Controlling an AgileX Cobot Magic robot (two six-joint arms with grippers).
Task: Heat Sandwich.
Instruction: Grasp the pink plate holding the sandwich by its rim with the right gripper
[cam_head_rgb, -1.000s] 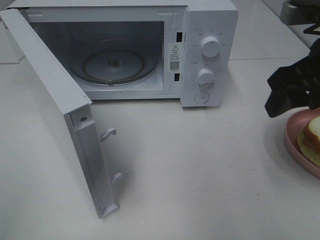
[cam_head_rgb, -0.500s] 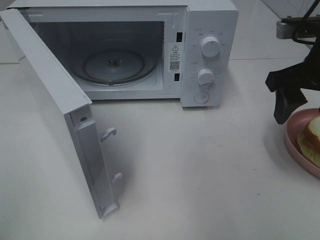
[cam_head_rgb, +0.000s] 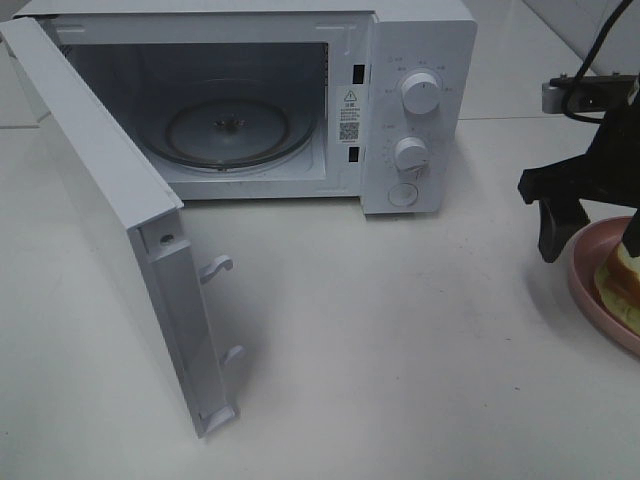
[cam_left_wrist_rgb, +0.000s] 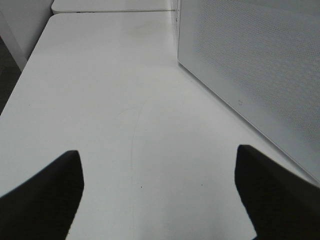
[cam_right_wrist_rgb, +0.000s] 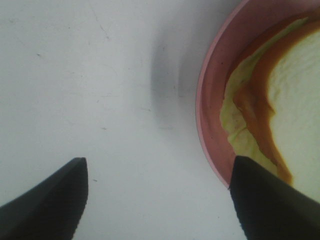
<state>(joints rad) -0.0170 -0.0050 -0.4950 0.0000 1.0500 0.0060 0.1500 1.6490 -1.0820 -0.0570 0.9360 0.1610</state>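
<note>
Exterior high: the white microwave (cam_head_rgb: 400, 100) is seen on the table (cam_head_rgb: 400, 350) with its door (cam_head_rgb: 110, 230) swung wide open; the glass turntable (cam_head_rgb: 228, 130) is exposed inside. The sandwich (cam_head_rgb: 625, 275) is located on the pink plate (cam_head_rgb: 585, 285) at the right edge of the table, well apart from the microwave. The right gripper (cam_head_rgb: 592, 250) is held above the plate's near rim, jaws spread wide, nothing gripped.

Left wrist: the left gripper (cam_left_wrist_rgb: 156, 165) is shown with jaws spread over bare table (cam_left_wrist_rgb: 125, 100), nothing between them. A white perforated panel (cam_left_wrist_rgb: 250, 65) is seen beside it.

Right wrist: the right gripper (cam_right_wrist_rgb: 157, 170) is shown spread, one finger over the table, the other over the plate rim (cam_right_wrist_rgb: 210, 125). The sandwich (cam_right_wrist_rgb: 295, 100) is not touched.
</note>
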